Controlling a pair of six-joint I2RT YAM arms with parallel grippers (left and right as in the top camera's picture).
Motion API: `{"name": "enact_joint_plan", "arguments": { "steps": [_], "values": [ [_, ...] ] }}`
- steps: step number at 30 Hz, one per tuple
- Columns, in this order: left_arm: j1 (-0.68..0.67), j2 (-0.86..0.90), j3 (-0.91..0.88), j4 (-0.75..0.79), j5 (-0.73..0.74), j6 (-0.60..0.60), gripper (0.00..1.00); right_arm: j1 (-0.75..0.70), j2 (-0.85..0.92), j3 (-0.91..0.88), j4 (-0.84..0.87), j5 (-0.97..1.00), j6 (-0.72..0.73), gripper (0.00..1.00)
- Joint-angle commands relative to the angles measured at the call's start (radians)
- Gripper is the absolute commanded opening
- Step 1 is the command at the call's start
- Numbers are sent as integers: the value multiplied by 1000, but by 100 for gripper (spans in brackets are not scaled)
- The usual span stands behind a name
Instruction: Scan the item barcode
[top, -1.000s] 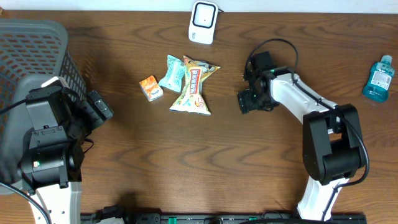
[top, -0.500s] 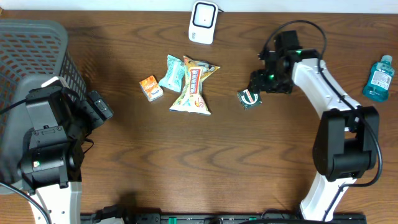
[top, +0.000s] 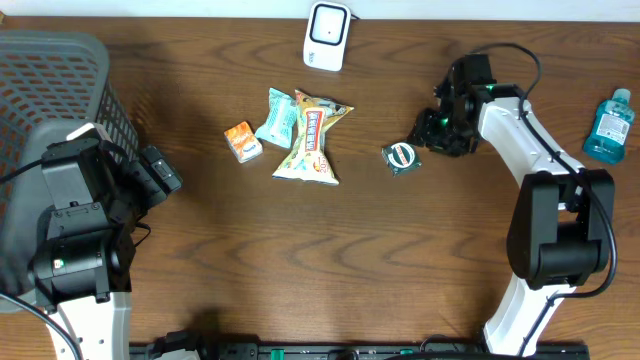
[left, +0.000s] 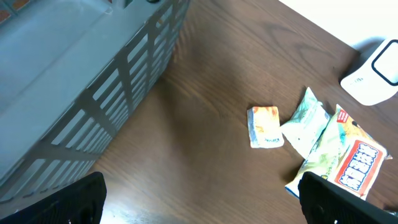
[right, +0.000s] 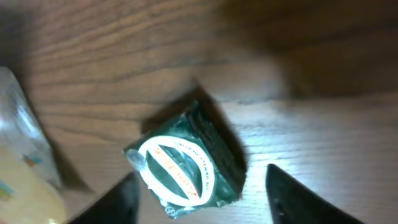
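Black fingers (right: 292, 196) of the right gripper (top: 425, 135) stand apart with nothing clamped between them. Just below and ahead of them a small green packet (right: 186, 165) lies flat on the wooden table (top: 350, 260), its round white label facing up. From overhead the packet sits just beside the fingertips, and I can see a sliver of bare wood between the two.

Over on the other side, the left gripper (left: 208, 199) hangs with its jaws spread wide and empty, close to the slatted wall of a grey basket (left: 124, 81).

Left of the green packet, in the middle of the table, three more packets huddle together. A yellow snack bag (top: 312, 140) with a red stripe is nearest, a pale teal pouch (top: 278, 118) touches its upper left edge, and a little orange packet (top: 243, 141) lies just beside the pouch.

At the far edge stands a white scanner (top: 327, 35), well apart from the green packet. A blue bottle (top: 608, 125) stands alone at the right end.
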Motion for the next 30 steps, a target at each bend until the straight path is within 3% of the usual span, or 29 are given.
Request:
{"name": "enact_joint_plan", "arguments": {
  "steps": [1, 13, 21, 30],
  "values": [
    [6, 2, 5, 0, -12, -9, 98, 17, 19, -10, -1, -47, 189, 99],
    [6, 2, 5, 0, -12, -9, 98, 45, 20, -11, -32, -29, 452, 99],
    [6, 2, 5, 0, -12, -9, 97, 128, 22, -11, -23, 117, 689, 99],
    [6, 2, 5, 0, -12, -9, 98, 180, 35, -12, -25, 292, 791, 99]
  ]
}}
